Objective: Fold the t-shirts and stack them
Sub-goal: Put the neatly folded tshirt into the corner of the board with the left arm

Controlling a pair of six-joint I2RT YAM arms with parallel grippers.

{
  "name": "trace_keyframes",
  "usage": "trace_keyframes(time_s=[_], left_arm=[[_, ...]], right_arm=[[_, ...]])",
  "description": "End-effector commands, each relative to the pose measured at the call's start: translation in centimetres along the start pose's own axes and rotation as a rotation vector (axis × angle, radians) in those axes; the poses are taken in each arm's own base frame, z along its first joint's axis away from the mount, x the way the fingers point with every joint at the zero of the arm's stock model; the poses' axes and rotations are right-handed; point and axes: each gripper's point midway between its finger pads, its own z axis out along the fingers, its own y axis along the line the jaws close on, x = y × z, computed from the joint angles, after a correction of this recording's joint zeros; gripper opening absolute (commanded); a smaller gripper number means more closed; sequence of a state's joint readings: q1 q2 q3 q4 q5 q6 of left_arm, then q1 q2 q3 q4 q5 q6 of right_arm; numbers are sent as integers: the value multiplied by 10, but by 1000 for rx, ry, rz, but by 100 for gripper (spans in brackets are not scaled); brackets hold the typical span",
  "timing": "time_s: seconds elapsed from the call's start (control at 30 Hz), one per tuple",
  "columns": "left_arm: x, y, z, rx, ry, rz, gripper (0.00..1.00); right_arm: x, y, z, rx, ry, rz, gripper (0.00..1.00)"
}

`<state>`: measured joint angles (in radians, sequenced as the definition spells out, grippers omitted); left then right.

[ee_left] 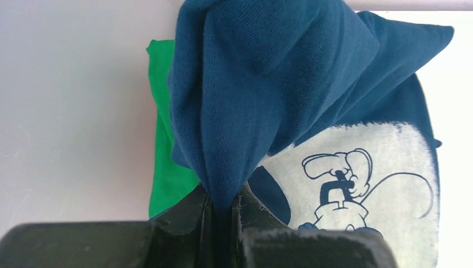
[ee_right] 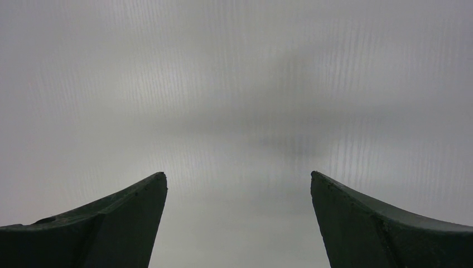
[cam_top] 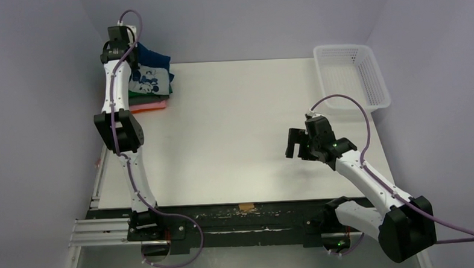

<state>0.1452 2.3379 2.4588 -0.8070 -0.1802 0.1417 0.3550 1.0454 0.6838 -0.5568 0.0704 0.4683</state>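
Observation:
The navy blue t-shirt point(cam_top: 150, 68) with a white cartoon print lies on top of the stack at the table's far left corner. Under it a green tee point(cam_top: 170, 86) and a pink-orange tee point(cam_top: 152, 105) show at the edges; the grey one is hidden. My left gripper point(cam_top: 136, 54) is shut on a raised fold of the navy t-shirt point(ee_left: 262, 84), lifted above the print point(ee_left: 357, 184), with the green tee point(ee_left: 167, 167) below. My right gripper point(cam_top: 296, 144) is open and empty over bare table at the right; its fingers point(ee_right: 128, 218) frame only the tabletop.
A white plastic mesh basket point(cam_top: 351, 74) stands at the far right corner. The walls close in behind the stack and along both sides. A black rail point(cam_top: 238, 213) runs along the near edge by the arm bases.

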Motion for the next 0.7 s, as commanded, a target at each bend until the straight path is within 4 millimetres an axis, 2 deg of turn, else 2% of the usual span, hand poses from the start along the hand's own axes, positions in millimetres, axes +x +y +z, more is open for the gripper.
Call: trace_keyframes(time_s=[0.0,0.07,0.2,0.27,0.3,0.33,0.37,0.47,0.57,0.67], left_arm=[[-23,29,4,-103,-85,42,0],[-23,40,8,-149,-88,42,0],[-25,48,13,-161,-101,17,1],[-27,55,13,-198,-112,0,25],[-28,59,13,-216,-116,-10,46],[-30,64,11,-242,-122,-26,59],[-33,70,7,-275,-130,-43,67],[-43,87,-9,-362,-162,-108,98],[-54,86,-31,-331,-202,-169,100],[-61,73,-51,-239,-228,-239,100]], right_arm=[[-14,-2,-3,24,-50,-11,99],[-14,-2,-2,24,-49,-10,99],[-14,-2,-1,32,-39,-10,99],[-14,-3,1,36,-34,-10,99],[-13,-3,1,39,-30,-11,99],[-13,-4,1,47,-28,-12,99],[-13,-6,1,58,-27,-12,99],[-13,-8,0,65,-29,-11,99],[-14,-8,-3,60,-37,-11,99],[-15,-7,-6,52,-51,-5,99]])
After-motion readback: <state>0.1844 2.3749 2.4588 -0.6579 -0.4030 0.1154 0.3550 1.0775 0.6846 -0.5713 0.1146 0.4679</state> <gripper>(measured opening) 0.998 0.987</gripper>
